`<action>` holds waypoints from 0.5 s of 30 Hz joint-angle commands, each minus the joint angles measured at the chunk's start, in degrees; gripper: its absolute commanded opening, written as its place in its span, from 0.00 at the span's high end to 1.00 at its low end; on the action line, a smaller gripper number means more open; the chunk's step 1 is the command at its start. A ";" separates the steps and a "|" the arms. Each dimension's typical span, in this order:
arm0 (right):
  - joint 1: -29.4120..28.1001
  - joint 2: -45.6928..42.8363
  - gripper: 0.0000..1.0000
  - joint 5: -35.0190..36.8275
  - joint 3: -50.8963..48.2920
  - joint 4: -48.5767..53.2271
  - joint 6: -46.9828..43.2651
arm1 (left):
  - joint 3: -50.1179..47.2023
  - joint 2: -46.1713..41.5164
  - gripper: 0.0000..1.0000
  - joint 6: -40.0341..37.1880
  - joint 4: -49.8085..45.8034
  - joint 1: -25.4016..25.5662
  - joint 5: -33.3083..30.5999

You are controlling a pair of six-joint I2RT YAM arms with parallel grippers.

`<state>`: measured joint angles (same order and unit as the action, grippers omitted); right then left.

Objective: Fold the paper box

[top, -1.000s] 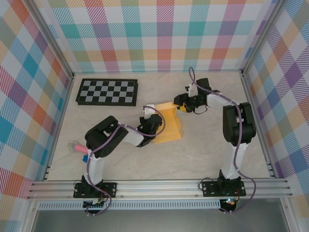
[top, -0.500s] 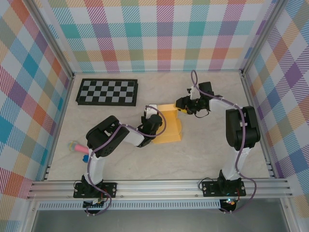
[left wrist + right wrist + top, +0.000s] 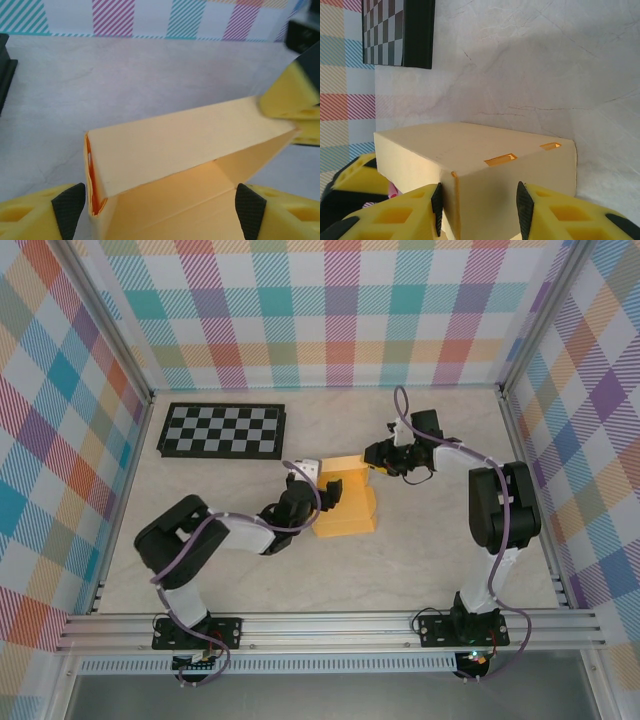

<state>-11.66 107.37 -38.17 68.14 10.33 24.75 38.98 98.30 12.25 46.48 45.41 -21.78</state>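
The paper box point(image 3: 347, 508) sits half-formed mid-desk point(image 3: 430, 550) between the arms; the left hand point(image 3: 159, 207) is spread wide either side of its near end, gripping nothing, so the raised panel could spring back flat; the right hand point(image 3: 479, 202) straddles the far corner, half closed, and I cannot tell whether it pinches the card; a push there might skid the box; a second ago the left hand was pressed shut at the box, its elbow nearer.
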 commanded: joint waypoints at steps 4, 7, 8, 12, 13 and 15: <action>-0.12 0.48 0.57 5.61 -3.68 3.63 -1.01 | -0.34 -13.92 0.08 10.76 -12.34 -3.14 6.05; -0.17 0.38 0.57 5.50 -3.98 3.26 -1.12 | 5.90 -17.08 0.00 23.22 -30.27 -10.36 10.80; -0.12 0.42 0.57 5.48 -3.98 3.30 -1.28 | 7.71 -16.66 0.00 23.98 -34.37 -13.73 16.88; -0.12 0.56 0.57 5.32 -4.14 2.89 -1.39 | 9.91 -15.01 0.05 23.61 -40.86 -20.68 31.85; -0.12 0.60 0.57 5.02 -4.24 2.61 -1.46 | 10.86 -13.99 0.08 23.11 -42.57 -21.39 33.41; -0.07 0.80 0.57 4.62 -4.41 2.18 -1.57 | 13.30 -10.53 0.14 21.56 -45.13 -22.35 37.60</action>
<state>-11.66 106.65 -38.00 66.41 7.60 24.75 49.78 83.90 33.08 11.81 23.44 3.70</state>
